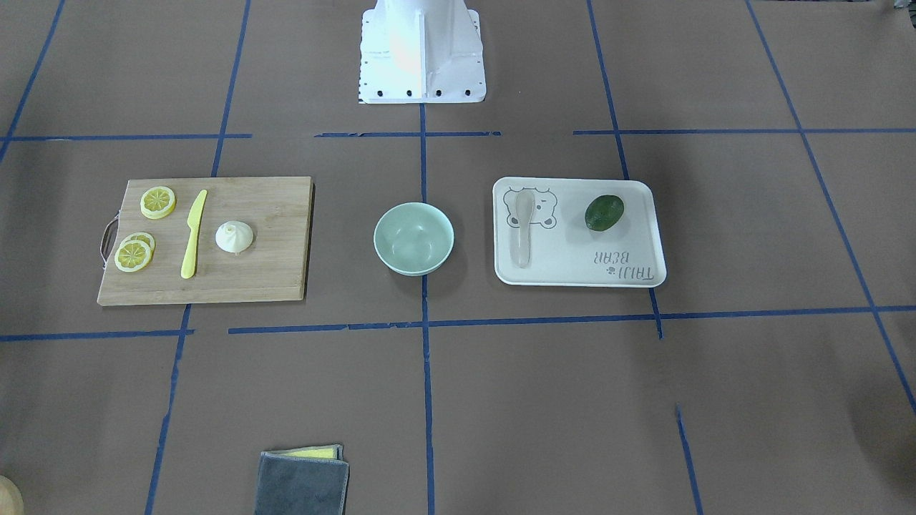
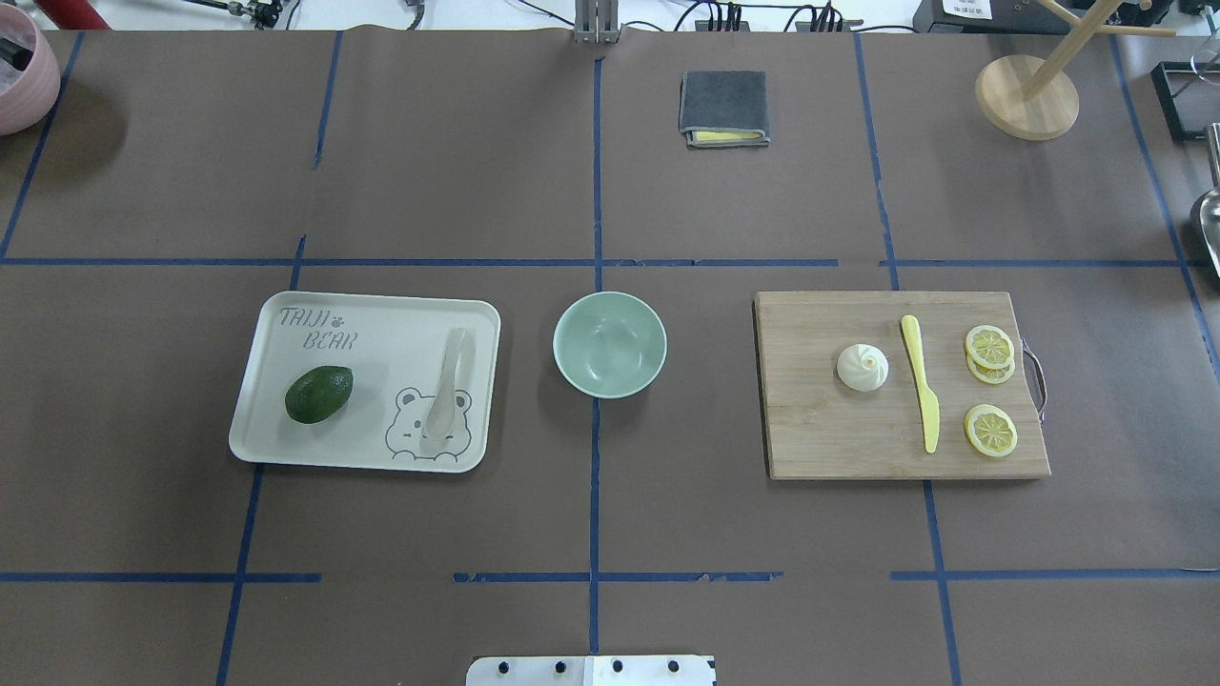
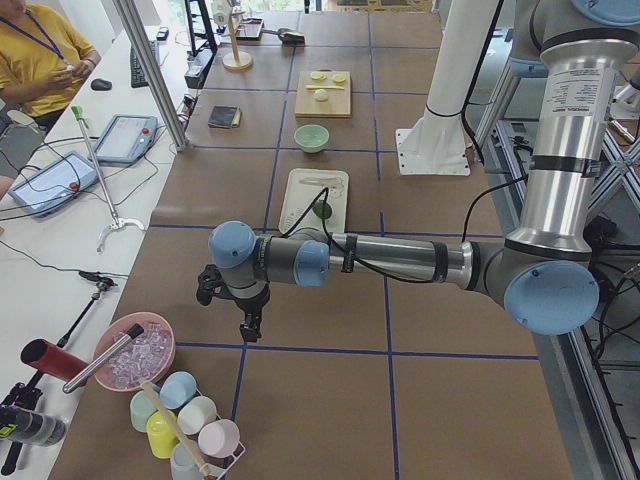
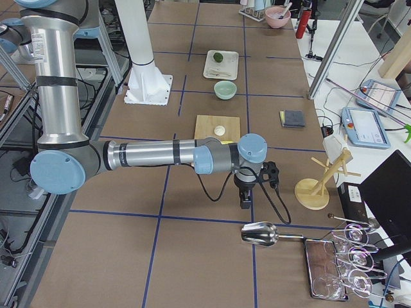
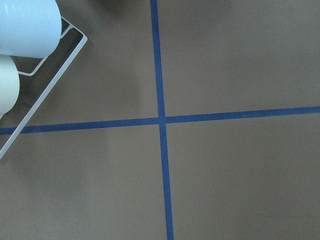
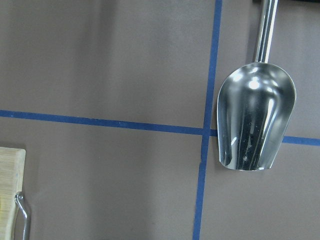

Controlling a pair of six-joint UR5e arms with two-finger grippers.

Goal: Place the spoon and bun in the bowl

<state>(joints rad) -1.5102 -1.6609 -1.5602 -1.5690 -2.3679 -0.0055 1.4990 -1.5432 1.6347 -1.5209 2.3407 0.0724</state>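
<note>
Off-white and likely slick, the spoon (image 2: 446,381) lies on the tray (image 2: 381,303), left of frame; we'd pinch its thick handle. The bun (image 2: 863,367) (soft, light) sits right, on the board (image 2: 829,438). Neither the left end effector (image 3: 247,333) nor the right end effector (image 4: 244,203) is clenched.

Worktop (image 2: 429,171): brown covering, gridded with blue tape lines (image 2: 596,191). Directly on it, in 1 row and set apart: white tray (image 2: 381,333) on the robot's left, mint-green bowl (image 2: 610,345) at centre over a tape line, wooden cutting board (image 2: 820,429) on the right. Folded grey cloth (image 2: 723,105) at the far side. Metal scoop (image 6: 255,117) at the right end.
</note>
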